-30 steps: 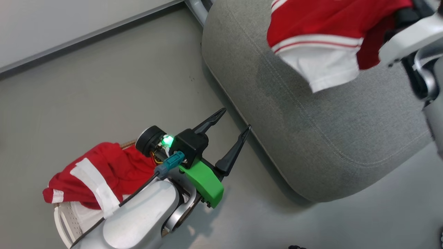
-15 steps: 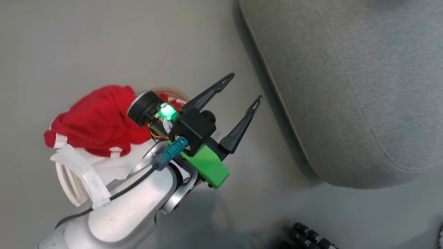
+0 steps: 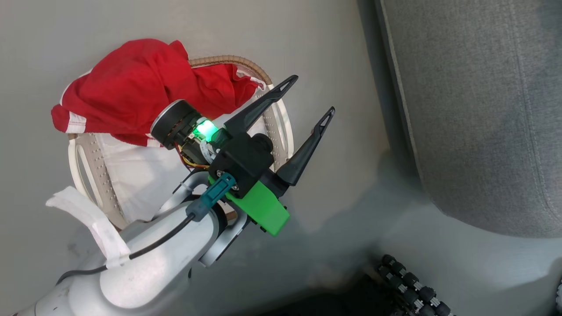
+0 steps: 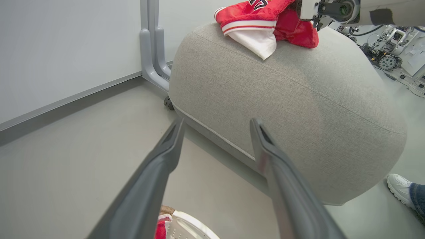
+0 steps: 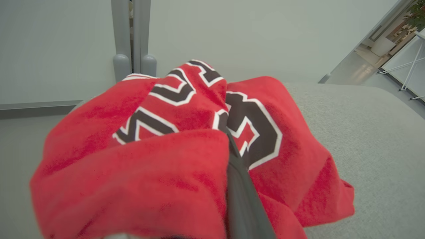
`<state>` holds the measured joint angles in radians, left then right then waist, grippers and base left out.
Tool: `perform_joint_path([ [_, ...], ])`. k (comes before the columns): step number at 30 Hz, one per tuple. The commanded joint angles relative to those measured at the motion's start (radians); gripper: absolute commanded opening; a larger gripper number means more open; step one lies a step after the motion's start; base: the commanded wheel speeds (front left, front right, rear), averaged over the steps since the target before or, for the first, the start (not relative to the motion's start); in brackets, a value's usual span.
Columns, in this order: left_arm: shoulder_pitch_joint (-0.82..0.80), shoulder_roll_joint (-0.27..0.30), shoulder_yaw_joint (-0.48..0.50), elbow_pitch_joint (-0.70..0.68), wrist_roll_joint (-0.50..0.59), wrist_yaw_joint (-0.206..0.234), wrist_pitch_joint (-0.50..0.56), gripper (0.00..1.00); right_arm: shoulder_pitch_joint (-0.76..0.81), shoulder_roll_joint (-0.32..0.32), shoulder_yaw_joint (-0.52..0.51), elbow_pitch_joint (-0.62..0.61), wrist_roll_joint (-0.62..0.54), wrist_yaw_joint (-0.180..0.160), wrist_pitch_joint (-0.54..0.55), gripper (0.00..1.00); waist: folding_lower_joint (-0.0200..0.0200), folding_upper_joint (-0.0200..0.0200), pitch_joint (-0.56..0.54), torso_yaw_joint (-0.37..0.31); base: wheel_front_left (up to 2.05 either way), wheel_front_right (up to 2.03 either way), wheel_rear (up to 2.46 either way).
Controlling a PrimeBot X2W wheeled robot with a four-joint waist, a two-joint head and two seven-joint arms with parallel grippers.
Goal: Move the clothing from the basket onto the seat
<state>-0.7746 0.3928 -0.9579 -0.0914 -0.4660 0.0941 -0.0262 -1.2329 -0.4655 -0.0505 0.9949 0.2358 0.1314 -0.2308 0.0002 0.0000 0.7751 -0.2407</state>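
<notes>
One piece of red clothing (image 3: 127, 87) with white trim lies heaped over the far rim of the cream perforated basket (image 3: 85, 162), on its white liner. My left gripper (image 3: 311, 95) hangs open and empty above the basket's right edge, fingers pointing toward the grey seat (image 3: 474, 109). The left wrist view looks between the left gripper's (image 4: 217, 122) spread fingers at the seat (image 4: 282, 99), with a bit of basket rim (image 4: 186, 229) below. A second red garment (image 4: 262, 20) rests on top of the seat. My right gripper (image 5: 229, 139) is shut on that garment (image 5: 166, 139), just over the seat (image 5: 358, 132).
The basket stands on a grey floor a short way left of the seat. My base's black rollers (image 3: 408, 281) show at the bottom. A person's white shoe (image 4: 400, 189) is on the floor past the seat. A grey post (image 4: 151, 43) and a wall stand behind it.
The head camera has swung down and left: the basket now sits high in that view, the seat has slid right, and the right arm with its garment has left it. Both grippers kept their states.
</notes>
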Motion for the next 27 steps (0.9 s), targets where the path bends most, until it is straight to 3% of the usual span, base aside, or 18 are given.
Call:
perform_joint_path([
  [1,-0.019,0.012,0.002,-0.003,0.008,0.005,0.004,1.00,0.012,0.007,-0.001,0.021,-0.011,-0.001,-0.011,0.00,-0.0002,0.0000,0.021,0.001,0.00,0.00,0.00],
  [2,-0.019,0.012,0.002,-0.005,0.009,0.007,0.004,1.00,0.011,0.010,-0.001,0.031,-0.012,-0.001,-0.015,0.00,-0.0002,0.0000,0.021,-0.002,0.00,0.00,0.00],
  [3,-0.019,0.014,0.003,-0.005,0.008,0.009,0.006,1.00,0.010,0.015,-0.001,0.038,-0.014,-0.001,-0.021,0.12,-0.0002,0.0000,0.020,-0.007,0.00,0.00,0.00],
  [4,-0.019,0.016,0.003,-0.004,0.007,0.009,0.006,1.00,0.010,0.021,-0.005,0.044,-0.013,-0.001,-0.024,0.40,-0.0002,0.0000,0.019,-0.011,0.00,0.00,0.00],
  [5,-0.017,0.018,0.004,-0.002,0.004,0.010,0.006,1.00,0.014,0.031,-0.007,0.047,-0.009,-0.001,-0.028,0.96,-0.0002,0.0000,0.017,-0.016,0.00,0.00,0.00],
  [6,-0.015,0.020,0.005,-0.002,0.001,0.011,0.005,1.00,0.019,0.037,-0.007,0.049,-0.008,-0.001,-0.030,1.00,-0.0002,0.0000,0.014,-0.020,0.00,0.00,0.00],
  [10,0.000,0.024,0.007,0.003,-0.009,0.014,0.002,1.00,0.045,0.052,0.010,0.028,0.006,-0.001,-0.034,1.00,-0.0002,0.0000,-0.007,-0.036,0.00,0.00,0.00],
  [18,0.036,0.022,0.017,0.026,-0.037,0.022,-0.030,1.00,0.214,0.068,0.073,-0.143,0.044,-0.001,-0.035,1.00,-0.0002,0.0000,-0.086,-0.077,0.00,0.00,0.00],
  [27,0.079,-0.008,0.027,0.094,-0.080,0.012,-0.104,1.00,0.424,0.055,0.079,-0.299,0.051,-0.001,-0.036,1.00,-0.0002,0.0000,-0.222,-0.065,0.00,0.00,0.00],
])
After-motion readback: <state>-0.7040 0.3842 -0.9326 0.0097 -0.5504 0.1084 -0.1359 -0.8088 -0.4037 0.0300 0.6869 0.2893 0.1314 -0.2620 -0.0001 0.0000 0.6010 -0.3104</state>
